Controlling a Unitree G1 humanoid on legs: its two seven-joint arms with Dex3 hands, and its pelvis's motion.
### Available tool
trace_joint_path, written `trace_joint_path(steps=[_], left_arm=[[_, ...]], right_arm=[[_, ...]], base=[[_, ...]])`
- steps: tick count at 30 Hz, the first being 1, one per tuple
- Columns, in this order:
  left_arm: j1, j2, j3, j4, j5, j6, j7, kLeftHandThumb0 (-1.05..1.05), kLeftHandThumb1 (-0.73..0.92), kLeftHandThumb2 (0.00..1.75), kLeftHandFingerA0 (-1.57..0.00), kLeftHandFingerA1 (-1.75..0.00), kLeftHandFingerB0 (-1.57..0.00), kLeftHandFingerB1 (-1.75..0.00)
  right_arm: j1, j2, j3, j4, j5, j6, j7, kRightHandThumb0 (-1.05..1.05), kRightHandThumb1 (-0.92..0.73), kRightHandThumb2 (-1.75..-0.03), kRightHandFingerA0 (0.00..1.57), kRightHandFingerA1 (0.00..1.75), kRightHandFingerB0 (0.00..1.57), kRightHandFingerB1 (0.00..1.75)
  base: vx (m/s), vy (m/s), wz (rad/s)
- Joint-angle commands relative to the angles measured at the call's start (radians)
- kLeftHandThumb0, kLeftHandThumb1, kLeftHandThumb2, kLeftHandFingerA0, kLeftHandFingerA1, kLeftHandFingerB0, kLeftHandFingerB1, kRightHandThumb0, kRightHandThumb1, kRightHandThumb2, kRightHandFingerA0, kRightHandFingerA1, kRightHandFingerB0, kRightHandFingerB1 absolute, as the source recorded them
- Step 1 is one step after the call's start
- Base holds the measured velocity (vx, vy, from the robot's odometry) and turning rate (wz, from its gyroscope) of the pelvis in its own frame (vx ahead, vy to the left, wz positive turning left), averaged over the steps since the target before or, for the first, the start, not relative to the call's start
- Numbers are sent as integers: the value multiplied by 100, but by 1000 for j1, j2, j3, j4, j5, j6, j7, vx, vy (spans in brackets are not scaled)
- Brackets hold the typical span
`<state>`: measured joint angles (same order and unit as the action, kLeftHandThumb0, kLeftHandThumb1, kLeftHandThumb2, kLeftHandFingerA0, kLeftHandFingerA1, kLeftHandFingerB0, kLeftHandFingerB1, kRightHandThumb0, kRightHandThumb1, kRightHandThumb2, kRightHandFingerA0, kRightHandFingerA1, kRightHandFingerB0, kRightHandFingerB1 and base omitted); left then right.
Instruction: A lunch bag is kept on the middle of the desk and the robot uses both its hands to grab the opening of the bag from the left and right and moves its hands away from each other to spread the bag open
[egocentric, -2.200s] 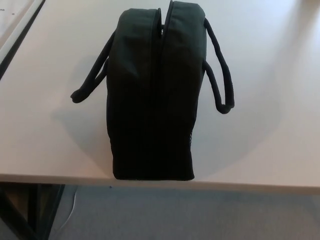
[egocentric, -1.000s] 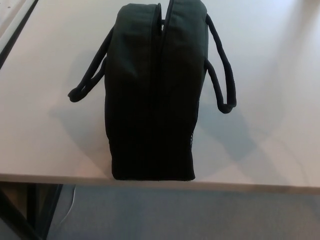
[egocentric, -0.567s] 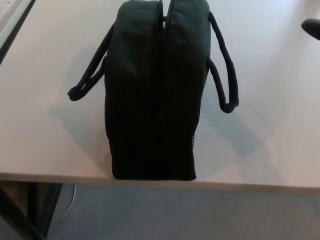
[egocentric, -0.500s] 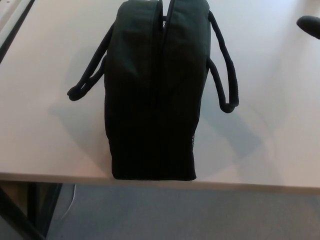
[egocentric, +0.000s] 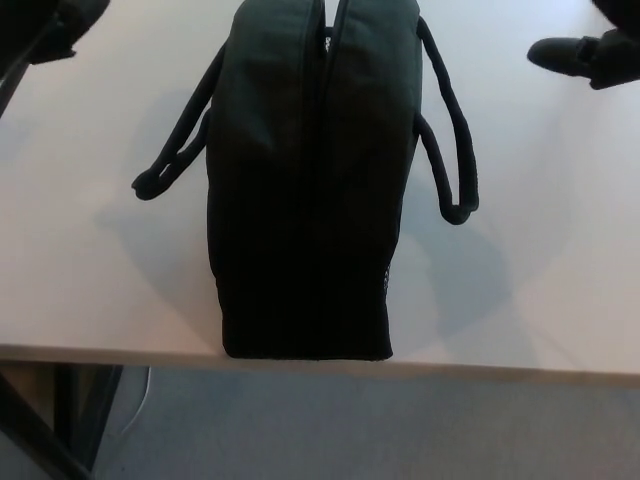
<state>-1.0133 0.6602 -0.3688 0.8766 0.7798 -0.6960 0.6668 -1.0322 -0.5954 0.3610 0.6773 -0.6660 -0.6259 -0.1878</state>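
Both hands newly entered: left hand (egocentric: 48, 25) at far left corner, right hand (egocentric: 590, 55) at far right, neither touching anything; finger state cannot be told. Black fabric lunch bag (egocentric: 310, 190) upright mid-desk, on pale desk (egocentric: 540, 280), its zip barely parted.

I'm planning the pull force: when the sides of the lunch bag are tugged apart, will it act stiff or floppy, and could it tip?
The lunch bag stands upright unaided, so its fabric walls probably hold some shape yet should flex. Its near end sits at the desk edge, so a pull toward the robot might tip it off. The handles droop, likely floppy.
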Motion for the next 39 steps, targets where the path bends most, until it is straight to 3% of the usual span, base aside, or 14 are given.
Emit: trace_joint_path(steps=[1,2,12,14,15,16,24,25,26,27,31,32,33,39], left_arm=[[-182,-1,-252,163,365,86,424,-2,54,63,-26,-34,-10,-17],[-189,-6,-268,168,369,86,435,-1,59,58,-31,-32,-1,-29],[-257,-63,-377,204,372,54,534,2,58,63,-26,-33,-10,-17],[-271,-73,-382,205,357,23,536,-3,54,64,-26,-35,-9,-17],[-275,-77,-389,207,356,26,540,-17,51,61,-26,-35,-8,-19],[-279,-82,-399,202,362,31,554,-9,55,57,-30,-31,-10,-28],[-226,-85,-434,174,367,22,651,1,57,56,-29,-30,-19,-30],[-207,-81,-431,177,354,7,647,2,42,91,-14,-49,0,-44],[-192,-77,-427,179,341,-7,638,2,42,91,-14,-49,0,-44],[-180,-75,-428,182,337,-18,648,3,55,69,-25,-33,-7,-26],[-136,-71,-432,205,332,-25,697,1,54,65,-24,-35,-9,-16],[-126,-66,-435,212,333,-26,701,5,55,68,-26,-33,-8,-24],[-122,-65,-437,217,334,-26,706,5,55,68,-26,-33,-8,-24],[-80,-29,-449,242,339,-49,726,12,58,68,-30,-35,-7,-26]], right_arm=[[-145,-53,194,65,-243,-225,6,-45,-57,-58,60,39,52,36],[-145,-48,205,61,-251,-222,-2,-47,-57,-57,64,39,55,36],[-154,-3,285,65,-202,-267,101,-41,-65,-60,60,40,47,35],[-164,-5,332,46,-318,-261,-47,-43,-60,-59,70,41,51,36],[-164,-1,341,43,-325,-249,-49,-51,-48,-80,59,54,46,49],[-165,7,350,47,-328,-248,-61,-47,-54,-58,64,41,53,37],[-170,28,333,112,-191,-293,53,-36,-53,-56,62,40,50,36],[-170,19,335,101,-207,-292,34,-37,-56,-57,68,43,51,36],[-171,10,340,89,-231,-289,7,-37,-56,-57,68,43,51,36],[-169,4,340,87,-250,-291,-36,-38,-56,-58,73,44,53,37],[-188,-8,335,100,-243,-313,-31,-40,-60,-60,68,42,53,37],[-191,-14,330,104,-246,-312,-42,-39,-58,-58,87,63,56,37],[-193,-16,328,107,-248,-313,-47,-39,-58,-58,87,63,56,37],[-198,-86,302,102,-277,-331,-86,-44,-56,-58,60,40,52,36]], base=[[0,0,0],[0,0,0],[0,0,0],[0,0,0],[0,0,0],[0,0,0],[0,0,0],[0,0,0],[0,0,0],[0,0,0],[0,0,0],[0,0,0],[0,0,0],[0,0,0]])
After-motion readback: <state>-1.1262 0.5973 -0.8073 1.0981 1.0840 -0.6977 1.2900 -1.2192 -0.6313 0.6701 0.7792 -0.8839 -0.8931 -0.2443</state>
